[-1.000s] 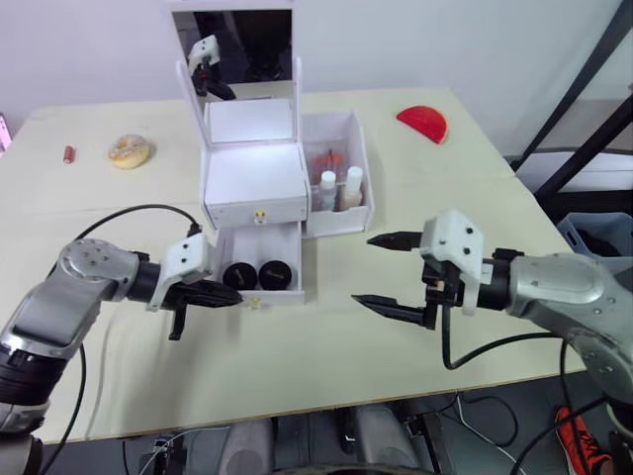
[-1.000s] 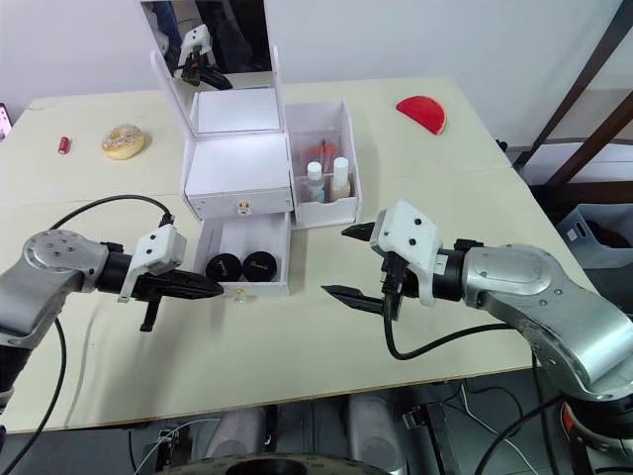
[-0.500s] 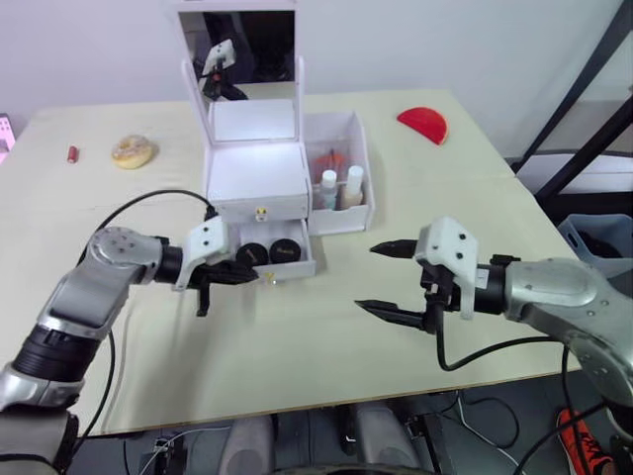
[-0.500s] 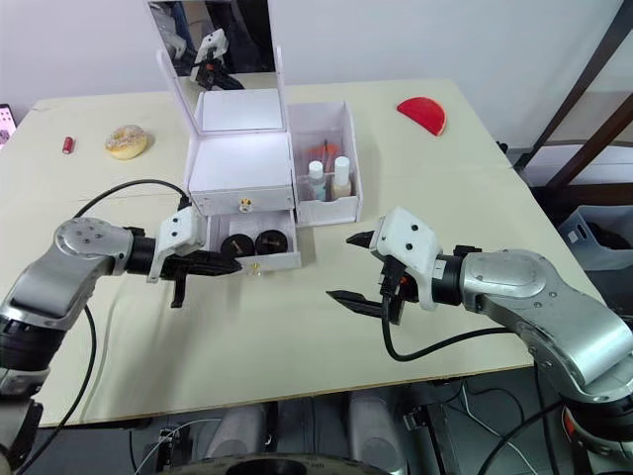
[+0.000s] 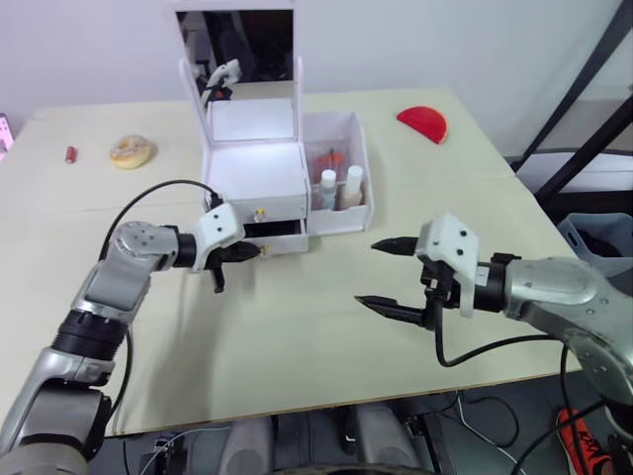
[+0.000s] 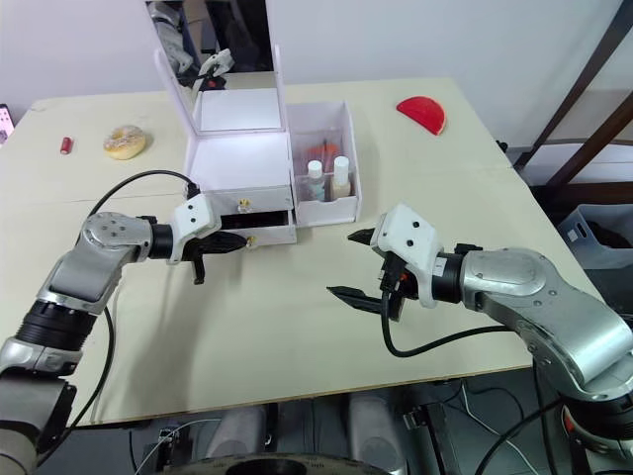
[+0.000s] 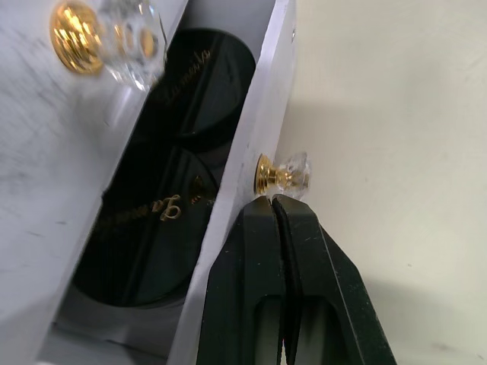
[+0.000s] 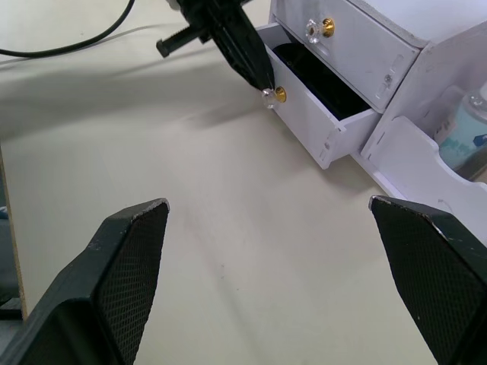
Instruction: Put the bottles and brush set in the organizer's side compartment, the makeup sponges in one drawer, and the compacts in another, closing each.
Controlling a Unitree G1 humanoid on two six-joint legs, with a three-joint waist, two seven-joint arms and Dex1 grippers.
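The white organizer [image 5: 255, 178] stands mid-table with its mirror lid up. Its lower drawer [image 5: 284, 240] is open only a crack, and two black compacts [image 7: 144, 228] lie inside. My left gripper [image 5: 252, 251] is shut, its tips [image 7: 272, 201] touching the drawer front just beside the gold and crystal knob [image 7: 283, 173]. The upper drawer [image 5: 259, 211] is closed. Two bottles [image 5: 339, 188] and the reddish brush set [image 5: 329, 158] stand in the side compartment [image 5: 364, 183]. My right gripper [image 5: 367, 272] hovers open and empty over the table, right of the organizer. The makeup sponges are out of view.
A donut-like ring [image 5: 131, 151] and a small red item [image 5: 70, 154] lie at the back left. A red half-disc [image 5: 422, 123] sits at the back right. The left arm's black cable [image 5: 158, 193] loops over the table beside the organizer.
My left gripper has moved toward the organizer, pushing the lower drawer from well open to nearly closed. The right gripper has stayed about where it was.
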